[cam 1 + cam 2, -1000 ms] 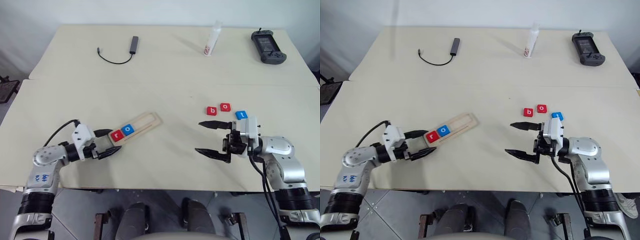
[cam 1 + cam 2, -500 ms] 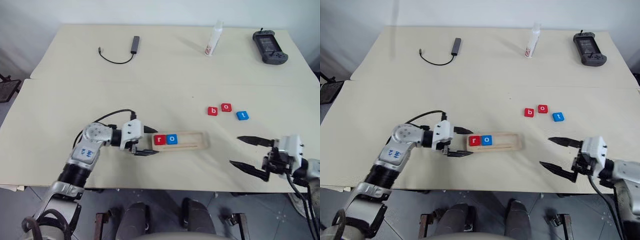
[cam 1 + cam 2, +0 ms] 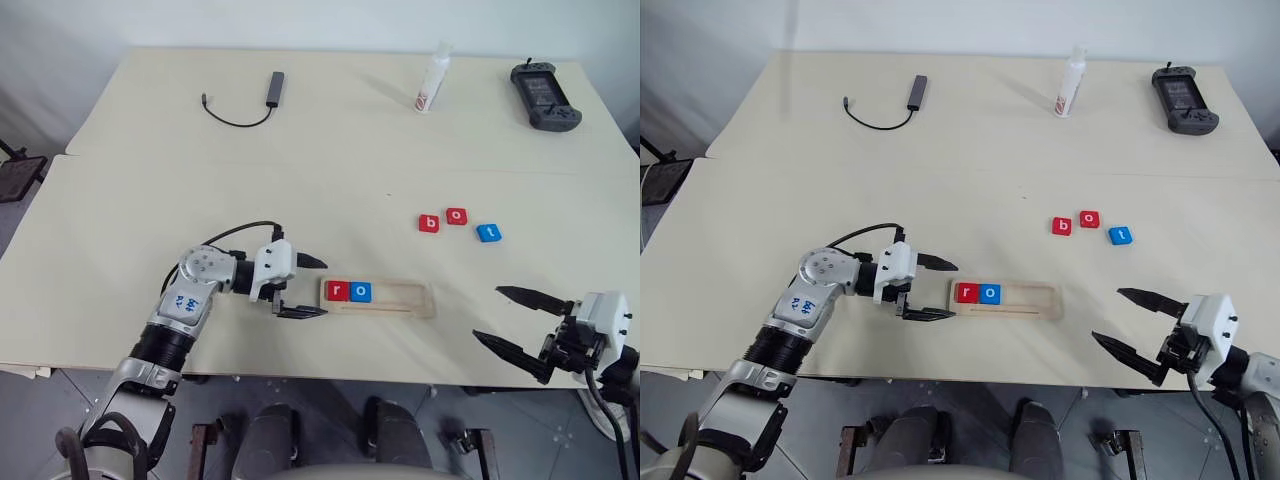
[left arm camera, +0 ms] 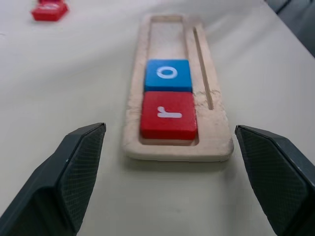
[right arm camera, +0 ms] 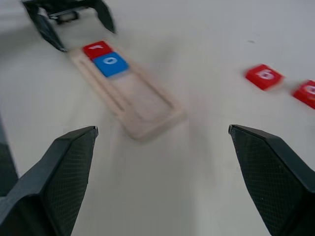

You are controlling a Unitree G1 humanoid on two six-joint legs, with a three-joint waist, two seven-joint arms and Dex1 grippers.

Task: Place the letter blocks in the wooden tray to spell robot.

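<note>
The wooden tray (image 3: 405,298) lies level near the table's front edge. A red "r" block (image 3: 337,291) and a blue "o" block (image 3: 361,292) sit side by side at its left end. My left gripper (image 3: 322,288) stands open just left of that end, one finger on each side, with nothing between them. A red "b" block (image 3: 429,223), a red "o" block (image 3: 456,215) and a blue "t" block (image 3: 488,232) lie loose farther back on the right. My right gripper (image 3: 487,313) is open and empty at the front right, apart from the tray.
At the table's far side lie a black cable with a small hub (image 3: 270,90), a white bottle (image 3: 431,80) and a black game controller (image 3: 545,95). A seam (image 3: 300,165) crosses the table between them and the blocks.
The tray has slid right and turned from slanted to level, with my left gripper following at its end. My right gripper has drawn back right, toward the front edge.
</note>
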